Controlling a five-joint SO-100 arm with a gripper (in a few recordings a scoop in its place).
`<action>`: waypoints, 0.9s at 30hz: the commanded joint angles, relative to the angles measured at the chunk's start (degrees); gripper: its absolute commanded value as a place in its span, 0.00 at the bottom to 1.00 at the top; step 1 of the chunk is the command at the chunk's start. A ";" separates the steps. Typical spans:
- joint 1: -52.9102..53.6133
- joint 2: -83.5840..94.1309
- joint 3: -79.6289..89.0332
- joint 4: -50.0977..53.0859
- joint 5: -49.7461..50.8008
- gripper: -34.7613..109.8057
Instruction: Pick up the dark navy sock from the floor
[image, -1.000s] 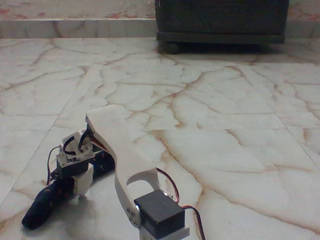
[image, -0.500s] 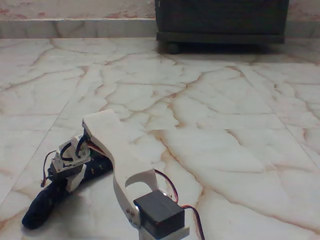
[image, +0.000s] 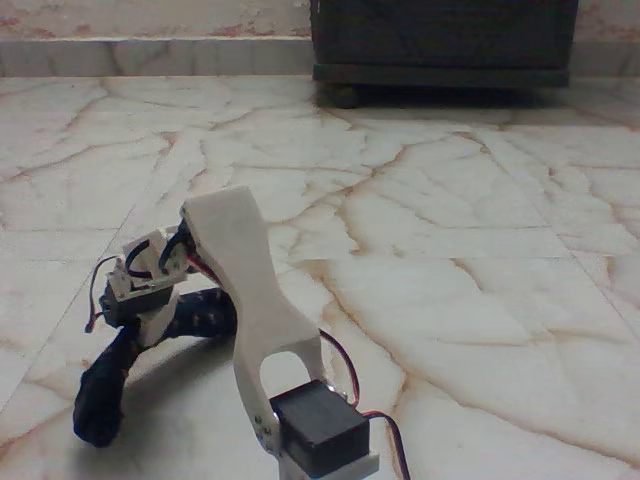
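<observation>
Fixed view: end effector apparently clamps the dark navy sock, one end trailing on the floor. Lifting step; next, raise until clear.

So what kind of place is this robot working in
Most likely a room in a home rather than a lab. The arm sits straight on a glossy marble floor with brownish veins, a dark wooden cabinet stands against the far wall, and a navy sock hangs from the gripper.
</observation>
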 joint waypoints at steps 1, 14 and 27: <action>1.14 7.91 2.37 -0.26 -2.20 0.24; 19.16 48.87 34.28 2.02 -24.96 0.24; 33.13 76.82 58.18 -0.70 -34.89 0.24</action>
